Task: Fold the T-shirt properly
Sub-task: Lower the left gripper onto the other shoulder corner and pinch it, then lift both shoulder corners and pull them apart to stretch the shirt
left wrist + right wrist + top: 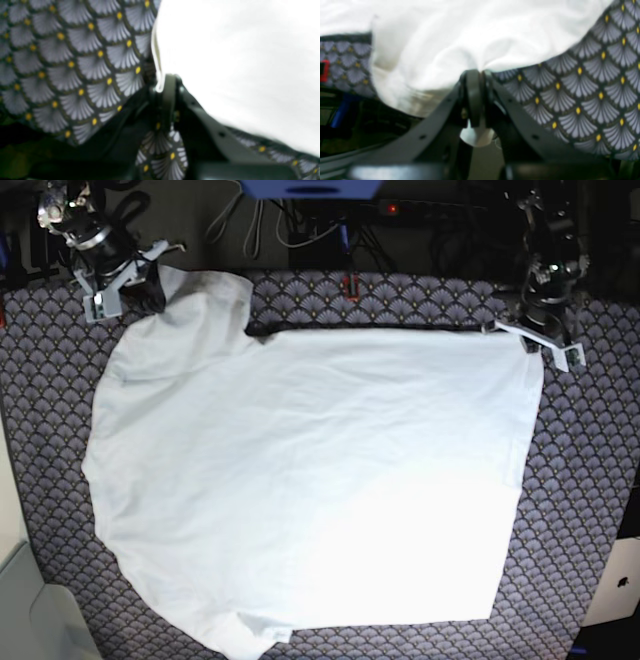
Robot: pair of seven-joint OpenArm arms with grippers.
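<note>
Hands (163, 82) (475, 75) each seemingly pinch T-shirt (310, 470) edges on patterned cloth (590, 480).

White T-shirt (310, 480) spread flat, lightly wrinkled, across patterned table cover; far corners pinched, one sleeve bunched upward.

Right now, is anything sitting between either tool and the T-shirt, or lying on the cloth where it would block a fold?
Nothing visible. The left tool is shut on the T-shirt at one far corner, the right tool on its edge at the other. The shirt lies spread on the patterned table cover, nothing on top.
</note>
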